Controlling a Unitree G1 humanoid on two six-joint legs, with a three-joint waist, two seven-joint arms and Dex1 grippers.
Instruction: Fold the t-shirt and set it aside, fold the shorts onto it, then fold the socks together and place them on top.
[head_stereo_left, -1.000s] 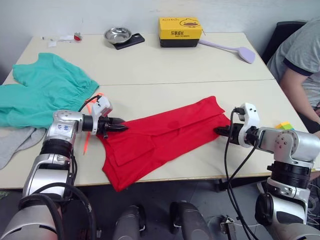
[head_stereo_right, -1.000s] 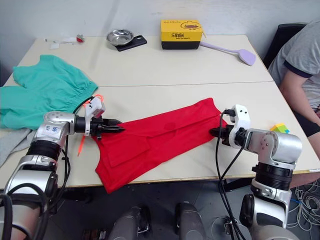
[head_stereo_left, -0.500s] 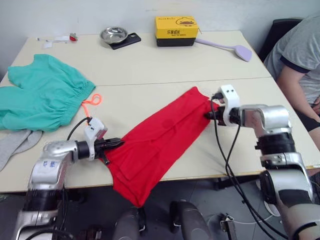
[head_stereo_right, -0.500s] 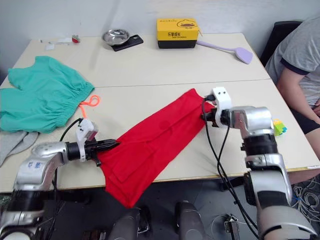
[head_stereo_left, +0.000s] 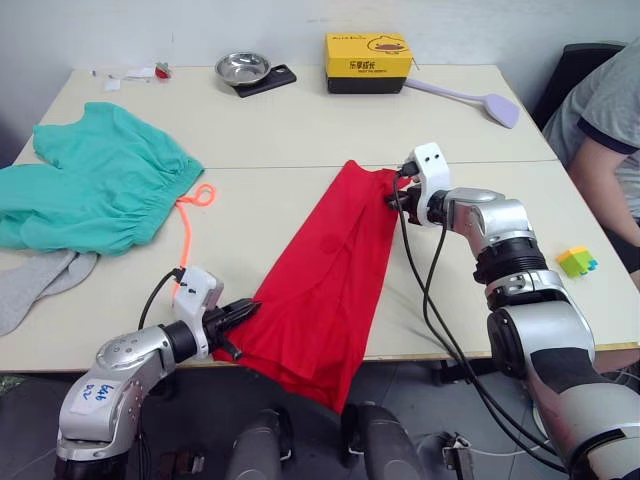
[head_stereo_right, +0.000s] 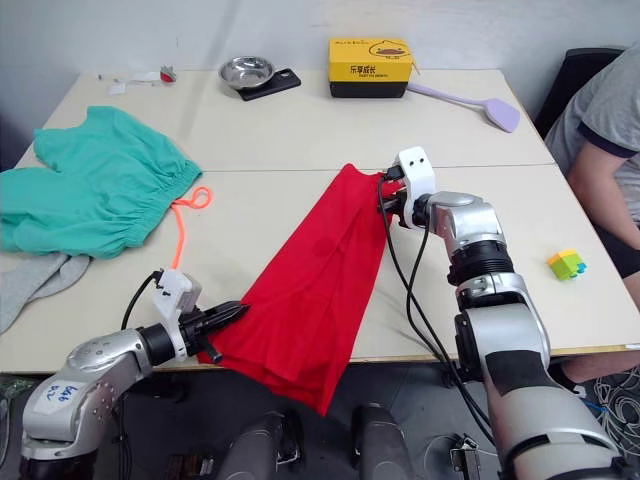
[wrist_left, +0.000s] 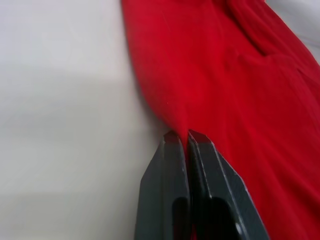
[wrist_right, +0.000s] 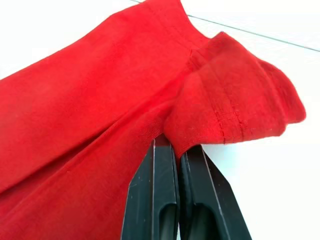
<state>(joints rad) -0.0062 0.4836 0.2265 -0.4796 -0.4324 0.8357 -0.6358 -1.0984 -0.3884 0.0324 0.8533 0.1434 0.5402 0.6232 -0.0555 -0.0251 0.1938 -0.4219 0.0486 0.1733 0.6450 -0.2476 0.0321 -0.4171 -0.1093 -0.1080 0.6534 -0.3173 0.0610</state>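
Observation:
The red t-shirt (head_stereo_left: 325, 270) lies folded into a long strip, running from mid-table down to the front edge, where its lower end hangs over. At the near left corner of the strip, my left gripper (head_stereo_left: 243, 312) is shut on the t-shirt, its fingers (wrist_left: 170, 150) pinching the fabric edge. My right gripper (head_stereo_left: 392, 197) is shut on the far end of the t-shirt, fingers (wrist_right: 167, 150) clamped on a fold. The teal-green shorts (head_stereo_left: 95, 190) lie spread at the far left with their orange drawstring (head_stereo_left: 190, 215) trailing toward me. The grey socks (head_stereo_left: 35, 285) lie just below the shorts at the left edge.
At the back stand a yellow box (head_stereo_left: 366, 62), a steel bowl (head_stereo_left: 241, 68) on a dark pad, and a lilac spatula (head_stereo_left: 470, 98). A small coloured block (head_stereo_left: 577, 261) sits right. A person (head_stereo_left: 605, 120) sits at the right side, beside a dark chair.
Both grippers swung the t-shirt round: the left end came toward the front edge, the right end went back and left. The strip now runs nearly front-to-back.

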